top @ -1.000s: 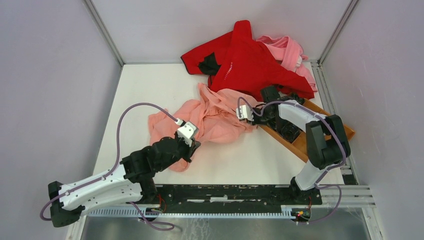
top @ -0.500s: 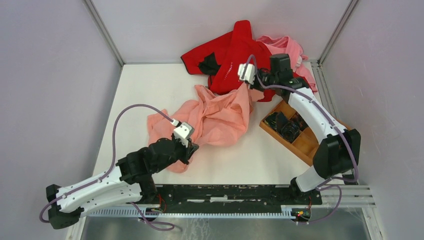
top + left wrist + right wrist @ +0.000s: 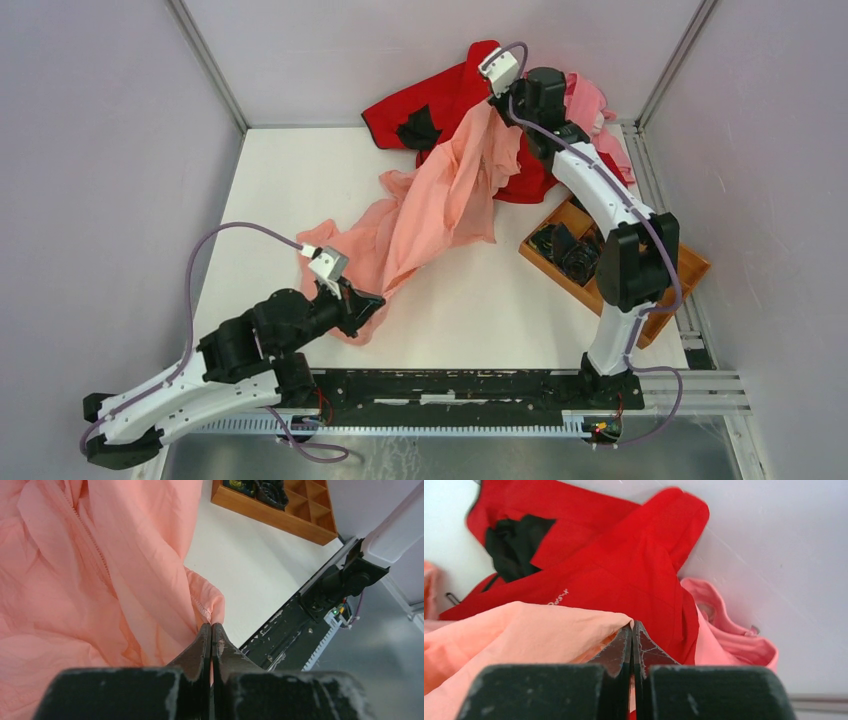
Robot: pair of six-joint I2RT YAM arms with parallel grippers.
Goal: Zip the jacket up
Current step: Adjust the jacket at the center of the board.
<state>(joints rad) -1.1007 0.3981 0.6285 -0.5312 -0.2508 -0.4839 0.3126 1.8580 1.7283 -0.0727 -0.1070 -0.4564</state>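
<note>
Left end effector (image 3: 211, 626) clamps jacket (image 3: 440, 200) hem, my right end effector (image 3: 632, 624) its far edge. Zipper (image 3: 87, 540) looks undone; zipping not started.

Salmon-pink jacket (image 3: 440, 205) (thin, wrinkled) stretched diagonally, far end raised.

Top view: high above and behind the arm bases, looking steeply down, taking in the whole table (image 3: 280, 200). Left wrist: right behind the left gripper (image 3: 211, 627), facing down over the jacket (image 3: 100, 580) toward the wooden tray (image 3: 280, 517) and base rail (image 3: 280, 630). Right wrist: close behind the right gripper (image 3: 632, 625), facing almost level past the red garment (image 3: 624, 580) to the back wall (image 3: 774, 555). Jacket common to all three; tray and rail to top and left wrist.
</note>
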